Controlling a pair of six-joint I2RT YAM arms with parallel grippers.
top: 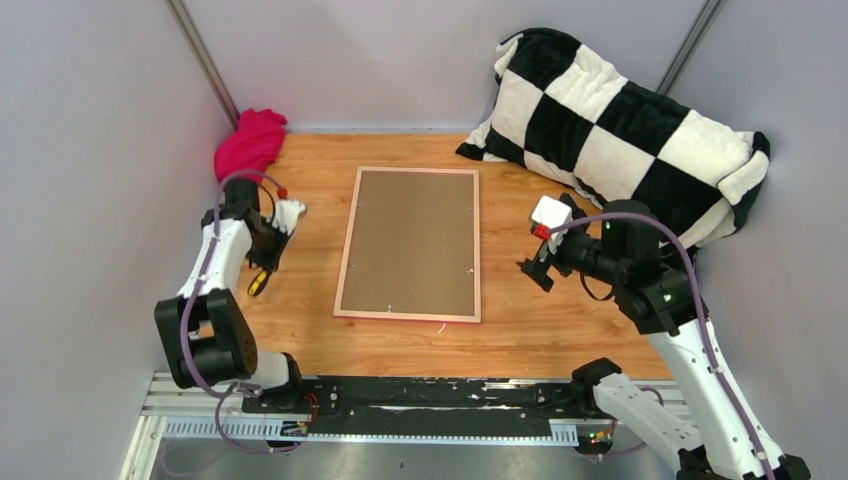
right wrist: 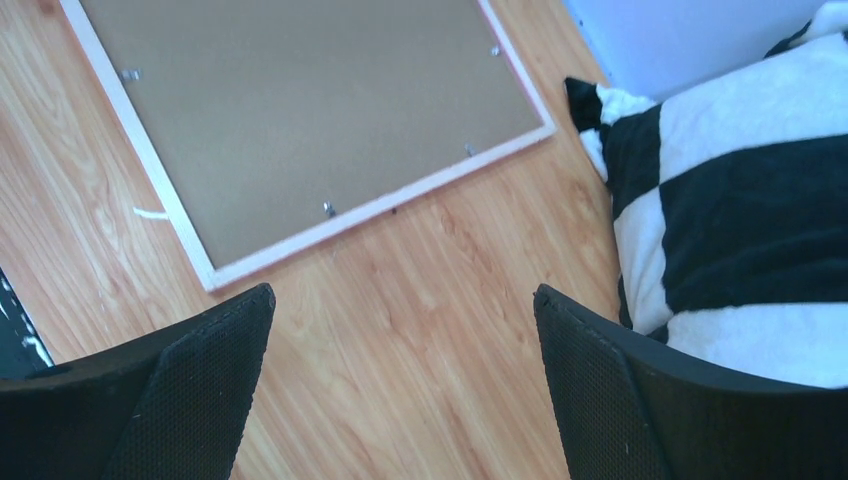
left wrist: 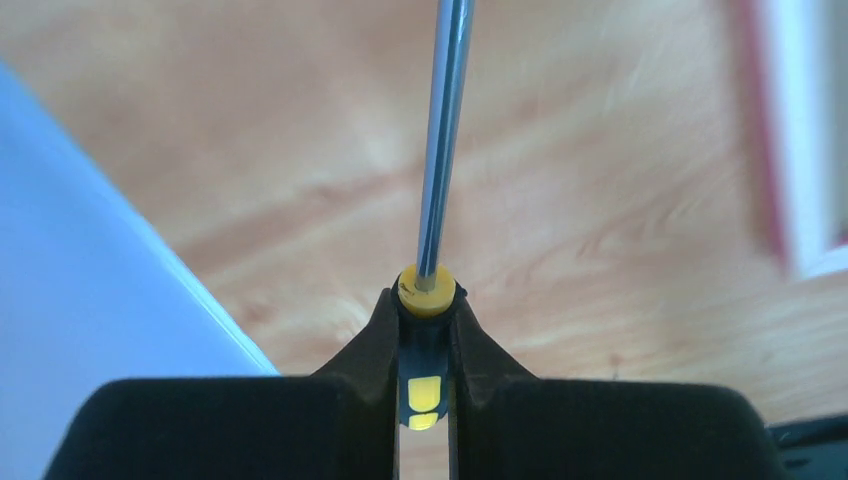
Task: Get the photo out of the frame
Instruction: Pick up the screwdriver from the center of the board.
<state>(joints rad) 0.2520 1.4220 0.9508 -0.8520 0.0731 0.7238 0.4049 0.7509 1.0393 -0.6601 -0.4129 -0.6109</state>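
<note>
**Frame face down, screwdriver gripped**

On the worktop [top: 520,340], a checkered pillow [top: 620,130] fills 2 o'clock. The frame [top: 412,243] lies at the centre, brown back up. A pink cloth [top: 250,140] sits at 10 o'clock. At 9 o'clock the left jaws clench a screwdriver [left wrist: 439,160]. The right jaws, at 3 o'clock, gape released.

The frame [top: 412,243] lies back up in the middle of the table [top: 530,335], its brown board showing inside the pink border. A pink cloth [top: 250,142] is bunched in the far left corner, and a black-and-white checked pillow [top: 620,125] fills the far right. Near the left edge the left gripper [top: 265,268] holds a yellow-handled screwdriver [top: 257,284]. The right gripper [top: 532,268] hangs just right of the frame.
</note>
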